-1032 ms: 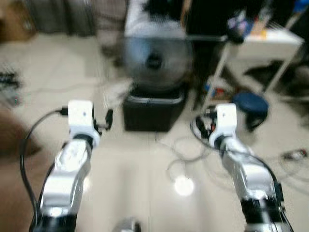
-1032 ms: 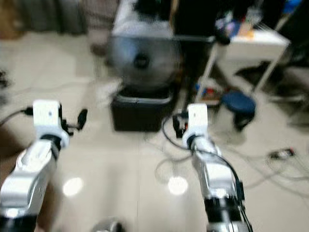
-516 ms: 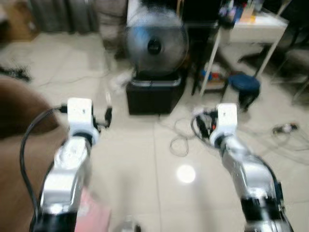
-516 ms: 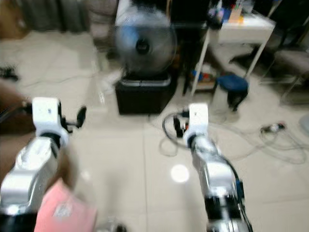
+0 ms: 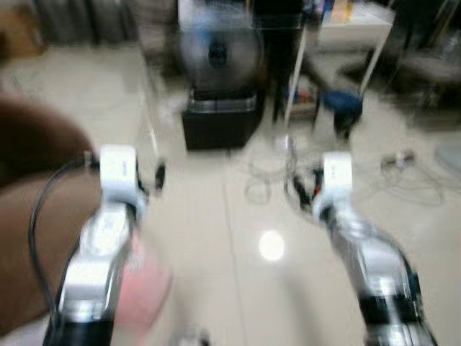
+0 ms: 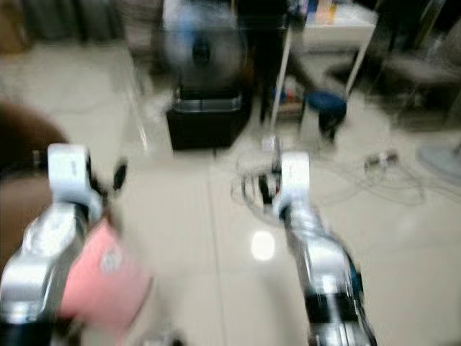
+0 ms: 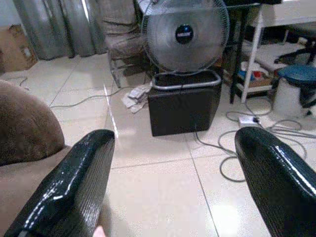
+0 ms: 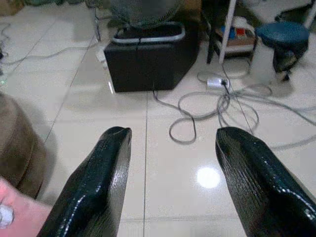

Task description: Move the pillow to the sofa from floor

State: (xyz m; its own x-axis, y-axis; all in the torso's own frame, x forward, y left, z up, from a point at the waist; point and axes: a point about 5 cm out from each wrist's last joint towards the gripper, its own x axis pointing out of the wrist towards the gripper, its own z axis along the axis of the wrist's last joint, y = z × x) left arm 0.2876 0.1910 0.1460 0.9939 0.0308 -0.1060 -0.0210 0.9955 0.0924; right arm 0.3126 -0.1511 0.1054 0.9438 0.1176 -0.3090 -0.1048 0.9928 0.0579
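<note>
A pink pillow (image 6: pixel 101 281) lies on the pale tiled floor at the lower left, partly behind my left arm; its corner (image 8: pixel 10 215) also shows in the right wrist view. The brown sofa (image 5: pixel 29 180) stands at the left, right beside the pillow. My left gripper (image 7: pixel 174 136) is held out over the floor, open and holding nothing. My right gripper (image 8: pixel 174 132) is likewise open with nothing in it, above bare tiles. The head views are blurred.
Straight ahead a standing fan (image 7: pixel 183 34) sits on a black box (image 7: pixel 183 101). Loose cables (image 8: pixel 217 103) sprawl over the floor to the right, near a blue stool (image 8: pixel 281 34) and a white table (image 5: pixel 353 29).
The whole picture has shifted as the camera moved: more of the sofa shows, and the pink pillow has come into view at the lower left. Both arms keep the same pose.
</note>
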